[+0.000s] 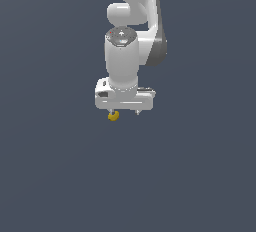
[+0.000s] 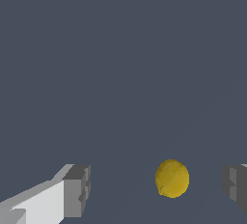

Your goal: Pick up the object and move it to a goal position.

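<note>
Object (image 2: pixel 171 178): small yellow-orange lemon, lying between the spread fingers (image 2: pixel 75 191) of the white gripper (image 1: pixel 125 112), nearer one than the other, touching neither. Judged step: closing; better centred first, so the lemon is not nudged sideways. Wrist view alone shows the gaps; exterior view shows the lemon just under the gripper's edge.

One object (image 2: pixel 171 178), one gripper (image 2: pixel 154 189)

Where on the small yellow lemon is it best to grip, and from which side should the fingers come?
Grip the yellow lemon across its widest middle, one finger on each opposite side. It is round about the middle, so any pair of sides there likely serves. In the wrist view it lies between the open gripper fingers, nearer one, so centring first seems wise.
</note>
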`<action>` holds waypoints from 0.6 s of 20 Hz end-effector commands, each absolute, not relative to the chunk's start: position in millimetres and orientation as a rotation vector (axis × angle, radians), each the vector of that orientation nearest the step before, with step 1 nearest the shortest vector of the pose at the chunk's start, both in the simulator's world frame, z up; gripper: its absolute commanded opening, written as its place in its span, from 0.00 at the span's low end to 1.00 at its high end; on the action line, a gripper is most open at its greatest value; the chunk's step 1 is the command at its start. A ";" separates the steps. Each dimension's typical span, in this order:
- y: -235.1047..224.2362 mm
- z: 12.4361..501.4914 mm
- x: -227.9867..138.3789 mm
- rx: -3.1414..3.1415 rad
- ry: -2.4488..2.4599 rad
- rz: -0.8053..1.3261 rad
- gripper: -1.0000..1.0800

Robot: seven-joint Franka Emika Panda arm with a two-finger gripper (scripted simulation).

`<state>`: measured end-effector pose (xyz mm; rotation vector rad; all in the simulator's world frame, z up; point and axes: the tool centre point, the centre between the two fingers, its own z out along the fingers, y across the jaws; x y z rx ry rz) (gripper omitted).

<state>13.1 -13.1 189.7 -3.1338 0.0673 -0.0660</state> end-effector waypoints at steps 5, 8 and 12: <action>-13.9 191.3 11.2 -3.124 0.077 -0.060 0.96; -14.5 194.6 8.8 -3.110 0.091 -0.051 0.96; -14.2 196.4 8.6 -3.105 0.096 -0.049 0.96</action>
